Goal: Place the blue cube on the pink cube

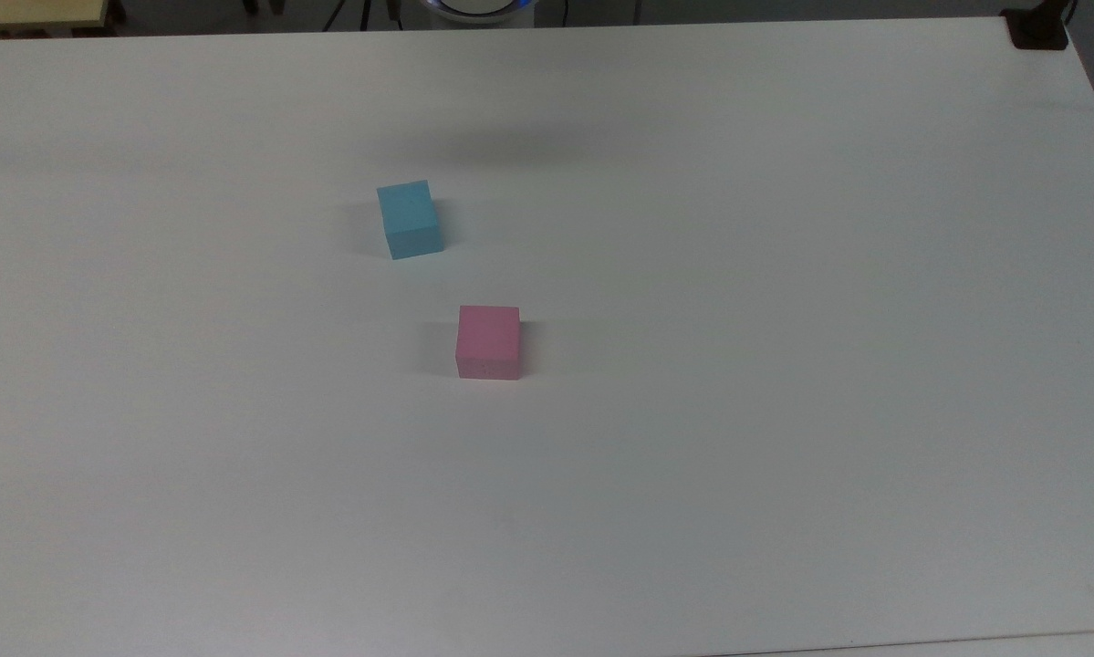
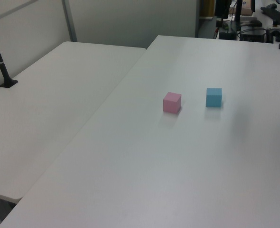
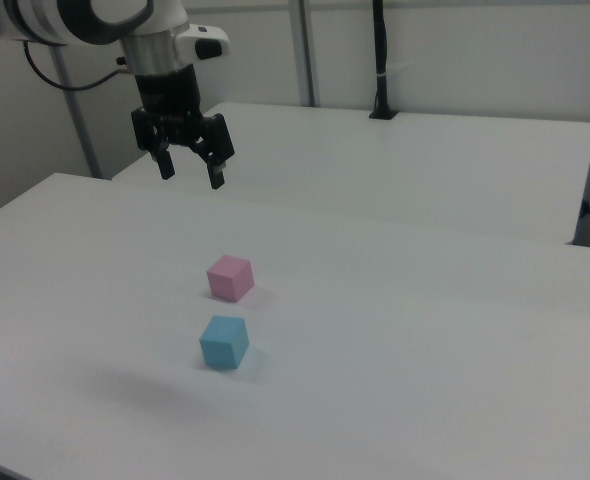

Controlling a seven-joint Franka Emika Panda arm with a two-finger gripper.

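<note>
Gripper (image 3: 189, 172) spread wide, empty, high above blue cube (image 3: 223, 342)

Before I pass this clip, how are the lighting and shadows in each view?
Top view: soft, even light; a faint diffuse shadow on the table above the blue cube. Left view: a soft grey smear right of the blue cube; pink cube crisp. Right view: the open gripper hangs sharp, its blurred shadow left of the cubes.

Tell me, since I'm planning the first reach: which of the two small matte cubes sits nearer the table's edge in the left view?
The pastel-pink matte cube; the light-blue matte cube lies farther in.
</note>
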